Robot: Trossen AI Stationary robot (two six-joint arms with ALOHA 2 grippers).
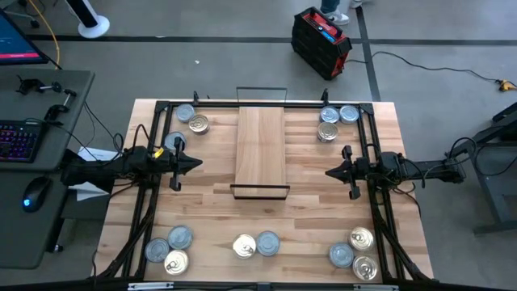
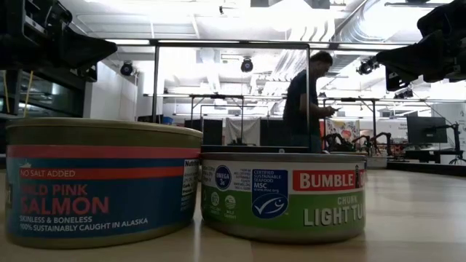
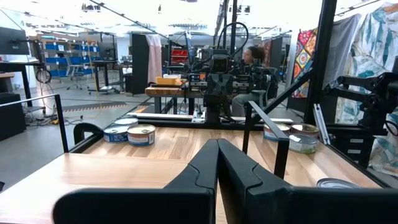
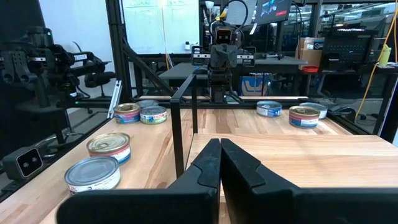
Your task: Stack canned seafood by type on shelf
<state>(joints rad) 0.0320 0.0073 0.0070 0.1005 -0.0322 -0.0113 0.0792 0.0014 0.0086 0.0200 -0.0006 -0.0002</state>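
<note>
From above, the shelf [image 1: 260, 150] lies bare at the middle of the wooden counter [image 1: 210, 212], a black wire frame at each short end; the seafood tins [image 1: 255, 244] sit in small clusters near the counter's edges: two groups at the far corners, three along the near edge; the left end effector [image 1: 192, 164] hangs just left of the shelf, fingers pressed together and holding nothing; the right end effector [image 1: 330, 171] mirrors it on the other side, likewise closed and empty; a keyboard [image 1: 18, 140] rests on the side desk.

At counter height, a pink salmon tin [image 2: 98, 182] stands beside a Bumble Bee light tuna tin [image 2: 284, 195], nearly touching; a person [image 2: 306, 102] stands in the room behind.

The left wrist view shows closed fingers [image 3: 202, 168] above the plank, with tins beyond on both sides.

The right wrist view shows its own fingers [image 4: 239, 167] shut, two tins close by and others farther off.
</note>
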